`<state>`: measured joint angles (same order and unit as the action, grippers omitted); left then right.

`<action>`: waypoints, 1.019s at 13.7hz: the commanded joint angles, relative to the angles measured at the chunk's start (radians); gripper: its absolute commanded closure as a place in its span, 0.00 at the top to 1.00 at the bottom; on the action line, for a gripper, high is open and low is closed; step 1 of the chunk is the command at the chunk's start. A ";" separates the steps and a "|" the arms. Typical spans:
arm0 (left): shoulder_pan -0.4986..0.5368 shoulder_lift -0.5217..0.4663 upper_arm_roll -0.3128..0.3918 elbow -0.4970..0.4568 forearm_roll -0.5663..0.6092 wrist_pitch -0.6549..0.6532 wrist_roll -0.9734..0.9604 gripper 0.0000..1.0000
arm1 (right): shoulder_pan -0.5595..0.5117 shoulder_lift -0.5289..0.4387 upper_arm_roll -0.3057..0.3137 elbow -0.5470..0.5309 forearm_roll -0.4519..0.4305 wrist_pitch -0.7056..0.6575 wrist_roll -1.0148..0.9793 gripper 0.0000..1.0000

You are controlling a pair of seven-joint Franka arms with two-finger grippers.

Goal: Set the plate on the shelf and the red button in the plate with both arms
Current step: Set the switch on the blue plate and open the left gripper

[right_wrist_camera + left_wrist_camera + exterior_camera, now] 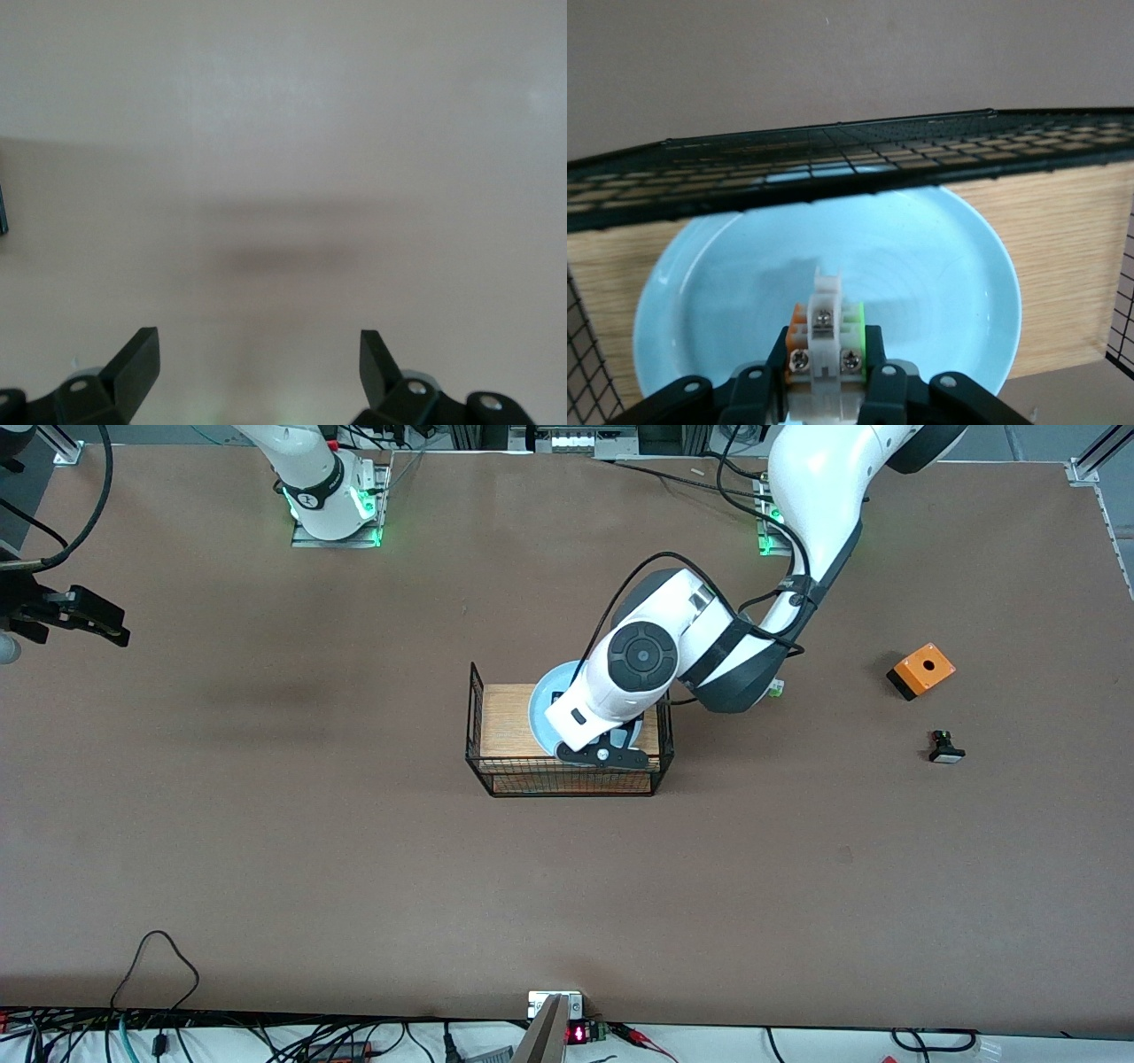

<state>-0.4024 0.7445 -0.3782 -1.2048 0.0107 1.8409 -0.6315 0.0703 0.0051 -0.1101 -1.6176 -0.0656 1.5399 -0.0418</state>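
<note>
Plate (pixel 921 257) lies flat inside the wire rack (pixel 483 766), on the wooden board (pixel 505 722) that makes the rack's floor. It sits toward the left arm's end of the rack, and in the front view the arm covers most of it, so only a pale blue arc (pixel 537 708) shows. The rack stands near the middle of the worktop (pixel 266 850).

Left gripper (pixel 824 376) hangs over the plate, within the rack. Its fingers are pressed together on a small white switch with screws and with orange and green parts at its sides (pixel 824 332). The cap of this switch is hidden, so I cannot tell its colour. Whether the switch touches the plate I cannot tell either.

Right gripper (pixel 257 363) is over bare worktop close to the edge at the right arm's end (pixel 89 618), well apart from the rack. Its fingers (pixel 137 359) are spread wide and hold nothing. This arm moves slowly.

Toward the left arm's end of the worktop stands an orange box (pixel 921 670) with a round hole on top. Near it, closer to the front camera, lies a black switch with a white face (pixel 945 748). Cables (pixel 159 957) run along the worktop edge nearest the front camera.
</note>
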 commanded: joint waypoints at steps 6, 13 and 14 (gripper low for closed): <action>0.008 -0.106 0.016 0.008 0.035 -0.069 -0.016 1.00 | 0.026 0.068 -0.014 0.112 0.018 -0.050 0.007 1.00; 0.272 -0.277 0.019 0.010 0.190 -0.290 0.180 1.00 | 0.023 0.087 -0.016 0.139 0.050 -0.055 0.005 1.00; 0.293 -0.292 0.021 0.010 0.190 -0.304 0.253 1.00 | 0.026 0.085 -0.017 0.139 0.050 -0.055 0.007 1.00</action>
<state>-0.1576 0.4790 -0.3520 -1.1725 0.1782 1.5531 -0.4921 0.0873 0.0848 -0.1165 -1.5036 -0.0329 1.5048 -0.0385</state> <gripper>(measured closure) 0.000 0.000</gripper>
